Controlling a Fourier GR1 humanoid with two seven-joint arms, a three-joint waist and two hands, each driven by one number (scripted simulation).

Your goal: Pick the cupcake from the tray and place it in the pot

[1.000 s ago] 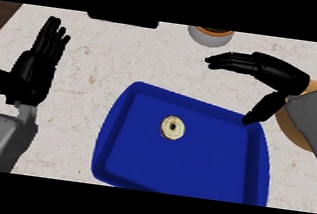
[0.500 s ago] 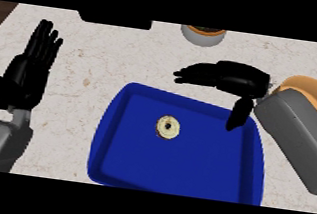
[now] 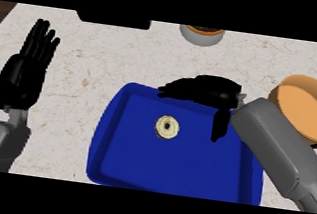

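So at this point your right hand [image 3: 204,91] was hanging over the far edge of the blue tray [image 3: 132,161], fingers spread loosely and pointing left, thumb hanging down toward the tray floor. It wasn't holding anything. The cupcake [image 3: 167,127] sat on the tray, roughly mid-tray, just below and a bit left of that hand, not touched. The pot [image 3: 311,108], orange inside, was off to the right of the tray on the counter [image 3: 99,71], partly behind your right forearm. Your left hand [image 3: 27,69] was parked at the left side, flat and open with fingers up. There was also a small cup [image 3: 202,34] at the counter's far edge.
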